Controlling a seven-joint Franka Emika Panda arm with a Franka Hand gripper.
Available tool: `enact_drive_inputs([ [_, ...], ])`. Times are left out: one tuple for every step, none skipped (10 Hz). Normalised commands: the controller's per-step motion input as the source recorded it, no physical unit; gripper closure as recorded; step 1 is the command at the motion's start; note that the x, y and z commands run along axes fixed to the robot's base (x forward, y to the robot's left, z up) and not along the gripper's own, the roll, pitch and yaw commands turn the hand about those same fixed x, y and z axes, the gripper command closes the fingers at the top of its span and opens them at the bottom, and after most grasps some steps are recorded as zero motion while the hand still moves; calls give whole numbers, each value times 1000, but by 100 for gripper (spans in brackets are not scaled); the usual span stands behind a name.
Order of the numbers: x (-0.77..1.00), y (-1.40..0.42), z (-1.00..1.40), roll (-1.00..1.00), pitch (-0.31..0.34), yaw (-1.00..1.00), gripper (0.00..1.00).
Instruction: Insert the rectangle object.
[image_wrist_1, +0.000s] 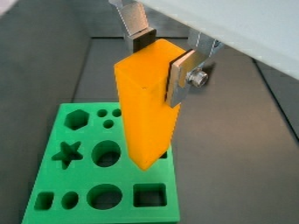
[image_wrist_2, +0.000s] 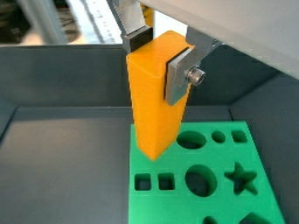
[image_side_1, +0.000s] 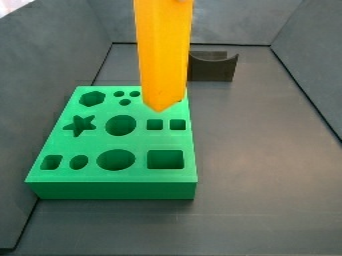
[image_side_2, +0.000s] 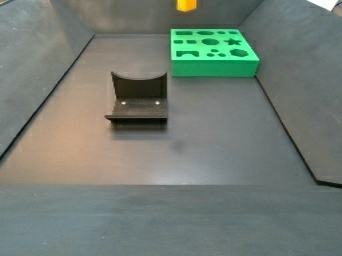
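Fixture (image_side_2: 135, 98) nearest in a side view, on the floor (image_side_2: 174, 150), well apart from the board (image_side_2: 211, 52) beyond. Bar (image_side_1: 163, 50) hangs upright, lower end over the board (image_side_1: 118, 142), contact unclear. Gripper (image_wrist_1: 163, 59) clamps the bar (image_wrist_1: 146, 105) between fingers (image_wrist_1: 183, 77) near its upper end.

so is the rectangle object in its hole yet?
Out. The rectangle object, clamped in the gripper, hangs upright above the green board.

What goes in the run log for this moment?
gripper: shut on orange bar | bar: upright, above green board | inserted: no | fixture: apart
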Motion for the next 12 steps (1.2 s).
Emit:
enact_drive_inputs([
  [49,-189,-320,83,-30,-920,100],
  [54,-189,-323,84,-30,-920,100],
  [54,-189,-320,84,-29,-923,100],
  [54,-186,-320,83,-30,-926,100],
  [51,-186,-320,83,-30,-929,100],
  [46,-183,-309,79,-24,-929,100],
  [40,-189,-300,79,-14,-929,100],
  [31,-189,-286,71,-10,-926,100],
  [6,-220,-171,20,0,-920,100],
  [0,-377,-266,0,0,-523,100],
  [-111,-249,-194,0,23,-220,100],
  [0,0,-66,-3,16,-89,100],
])
